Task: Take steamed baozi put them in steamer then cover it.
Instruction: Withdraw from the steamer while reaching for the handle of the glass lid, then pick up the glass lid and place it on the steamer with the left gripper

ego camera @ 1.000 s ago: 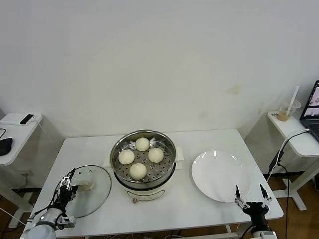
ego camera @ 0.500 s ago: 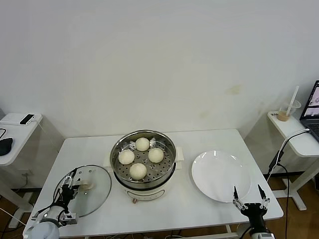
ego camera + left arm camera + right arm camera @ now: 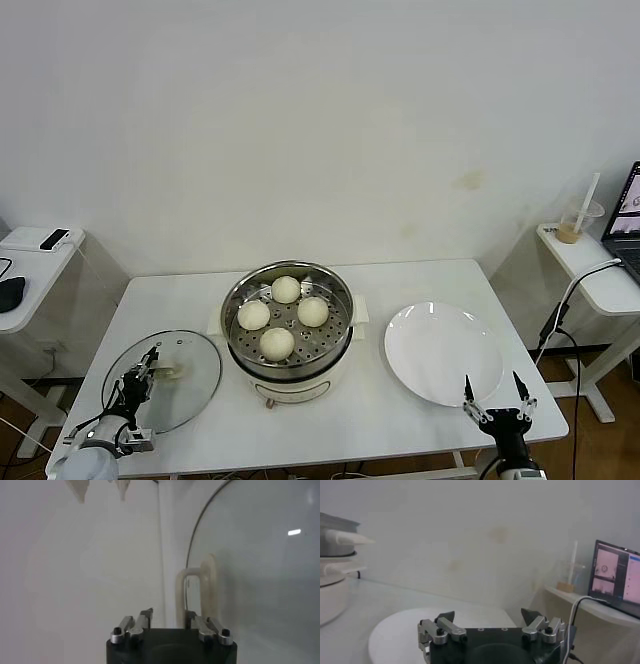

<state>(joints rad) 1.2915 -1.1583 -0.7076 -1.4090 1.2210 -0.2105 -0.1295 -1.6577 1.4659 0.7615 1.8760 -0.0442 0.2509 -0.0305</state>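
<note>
Since a second ago the left hand has drawn back toward the near left corner of the bench and its fingers have narrowed from a wide spread to a close pinch, while the right hand has slid a little left along the near edge. In the left wrist view the left hand has its fingers closed in on the foot of the cream-white bar handle of the cover, the handle standing between the finger ends. That cover, a clear glass lid with a metal rim, lies flat on the bench to the left of the steamer and just beside it.

Four steamed baozi sit on the perforated tray inside the shiny pot, one at the back, one left, one right and one toward the front, each apart from the others. The pot stands uncovered on its cream-white base in the middle of the bench.

A white plate lies to the right of the steamer, with nothing on it. The right hand hangs at the plate's near rim with its fingers spread wide and nothing between them; the right wrist view shows the same spread hand above the plate.
</note>
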